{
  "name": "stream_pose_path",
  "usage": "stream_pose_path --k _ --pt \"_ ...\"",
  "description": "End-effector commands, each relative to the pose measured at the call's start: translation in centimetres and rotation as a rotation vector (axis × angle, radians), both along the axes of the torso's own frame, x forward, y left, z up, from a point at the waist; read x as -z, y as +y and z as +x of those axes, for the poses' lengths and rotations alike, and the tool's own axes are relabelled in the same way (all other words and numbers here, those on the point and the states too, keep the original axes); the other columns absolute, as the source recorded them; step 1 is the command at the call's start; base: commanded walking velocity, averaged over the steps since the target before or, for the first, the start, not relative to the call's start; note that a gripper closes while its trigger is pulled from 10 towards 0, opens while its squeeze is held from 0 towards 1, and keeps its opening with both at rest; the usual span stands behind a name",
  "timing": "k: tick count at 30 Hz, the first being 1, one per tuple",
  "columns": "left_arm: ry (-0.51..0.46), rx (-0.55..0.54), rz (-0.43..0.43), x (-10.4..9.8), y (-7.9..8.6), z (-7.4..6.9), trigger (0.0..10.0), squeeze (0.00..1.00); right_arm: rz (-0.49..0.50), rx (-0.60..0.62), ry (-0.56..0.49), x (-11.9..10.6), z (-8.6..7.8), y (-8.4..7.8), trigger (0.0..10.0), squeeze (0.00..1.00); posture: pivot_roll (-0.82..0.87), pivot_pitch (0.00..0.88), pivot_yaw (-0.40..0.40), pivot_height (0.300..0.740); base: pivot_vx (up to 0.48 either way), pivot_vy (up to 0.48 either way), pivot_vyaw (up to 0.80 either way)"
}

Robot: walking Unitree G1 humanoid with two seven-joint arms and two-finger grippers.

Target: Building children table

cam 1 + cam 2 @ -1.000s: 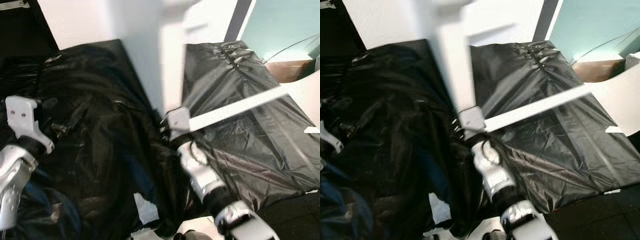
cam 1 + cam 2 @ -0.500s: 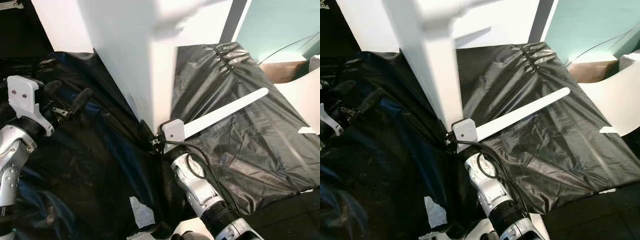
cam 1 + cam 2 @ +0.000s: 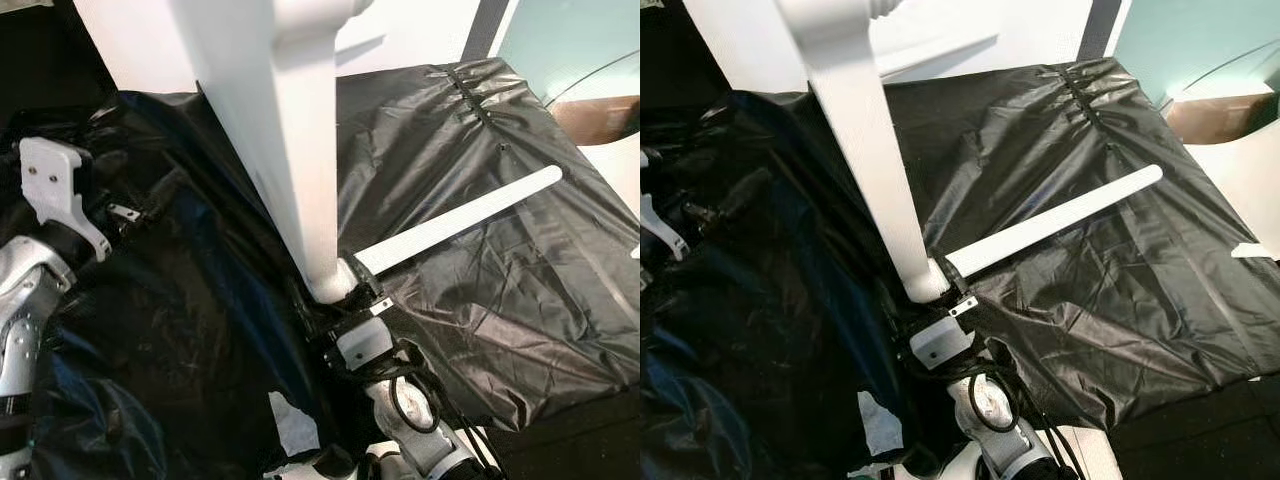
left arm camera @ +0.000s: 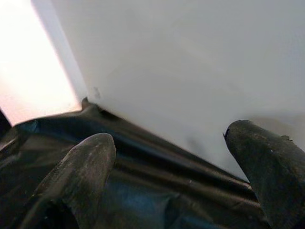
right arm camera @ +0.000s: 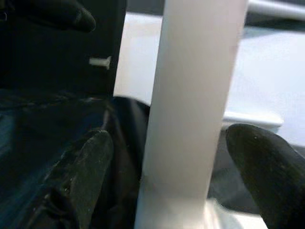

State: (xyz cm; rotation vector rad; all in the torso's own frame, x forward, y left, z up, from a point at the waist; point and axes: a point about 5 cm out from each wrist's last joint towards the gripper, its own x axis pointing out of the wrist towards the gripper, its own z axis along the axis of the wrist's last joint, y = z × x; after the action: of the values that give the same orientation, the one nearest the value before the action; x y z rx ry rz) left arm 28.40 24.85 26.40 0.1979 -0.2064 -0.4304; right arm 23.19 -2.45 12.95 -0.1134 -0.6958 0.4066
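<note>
Sheeting point(image 3: 500, 260), black plastic, covers my work surface. Centre frame, white tabletop point(image 3: 290, 150) stands on edge between my right gripper's point(image 5: 167, 176) spread fingers, ungripped. Left gripper point(image 4: 176, 162) open, empty, mid-left.

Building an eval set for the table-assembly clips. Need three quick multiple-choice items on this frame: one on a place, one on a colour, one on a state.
1. Where does the table leg lie?
A. on the black plastic sheet
B. in the left gripper
C. on a shelf

2. What colour is the upright tabletop?
A. white
B. red
C. brown

3. How are the right gripper fingers?
A. spread either side of the upright tabletop
C. shut on a screwdriver
B. folded flat on the floor

Key: 1 A, it rests flat on the black plastic sheet. 2 A, plainly white. 3 A, a gap shows on both sides.
</note>
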Motion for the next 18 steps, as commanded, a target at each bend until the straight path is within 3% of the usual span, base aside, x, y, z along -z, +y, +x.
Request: stream_pose_path --k 1,3,7,10,12,14,15,18 --pt "0.041 0.1 0.039 0.5 -0.3 -0.1 10.0 0.0 0.078 -0.001 -0.013 -0.5 -0.8 1.2 10.0 0.0 0.11 0.181 0.022 0.74 0.0 0.0 0.0" --pt "0.039 0.108 0.04 0.5 -0.4 0.2 10.0 0.0 0.096 0.059 -0.139 -1.1 -1.5 0.2 10.0 0.0 0.1 0.177 0.023 0.74 0.0 0.0 0.0" --pt "0.038 0.112 0.045 0.4 -0.4 0.3 10.0 0.0 0.103 0.084 -0.205 -1.3 -2.0 -1.5 10.0 0.0 0.1 0.176 0.026 0.74 0.0 0.0 0.0" --pt "0.039 0.111 0.049 0.4 -0.3 0.2 10.0 0.0 0.15 0.206 -0.122 -0.4 -1.5 -3.8 10.0 0.0 0.1 0.179 0.026 0.74 0.0 0.0 0.0" --pt "0.044 0.11 0.045 0.5 -0.2 0.2 10.0 0.0 0.233 0.362 -0.033 0.5 -1.0 -5.6 10.0 0.0 0.09 0.182 0.028 0.74 0.0 0.0 0.0" --pt "0.046 0.113 0.043 0.7 -0.4 0.2 10.0 0.0 0.26 0.431 0.048 0.8 0.0 -6.0 10.0 0.0 0.09 0.182 0.028 0.74 0.0 0.0 0.0" --pt "0.05 0.116 0.035 1.0 -0.6 0.2 10.0 0.0 0.281 0.493 0.156 1.1 1.7 -6.6 10.0 0.0 0.08 0.176 0.028 0.74 0.0 0.0 0.0" --pt "0.076 0.103 0.02 1.9 -0.5 -0.2 10.0 0.0 0.195 0.385 0.262 0.9 4.3 -6.5 10.0 0.0 0.08 0.172 0.028 0.74 0.0 0.0 0.0"
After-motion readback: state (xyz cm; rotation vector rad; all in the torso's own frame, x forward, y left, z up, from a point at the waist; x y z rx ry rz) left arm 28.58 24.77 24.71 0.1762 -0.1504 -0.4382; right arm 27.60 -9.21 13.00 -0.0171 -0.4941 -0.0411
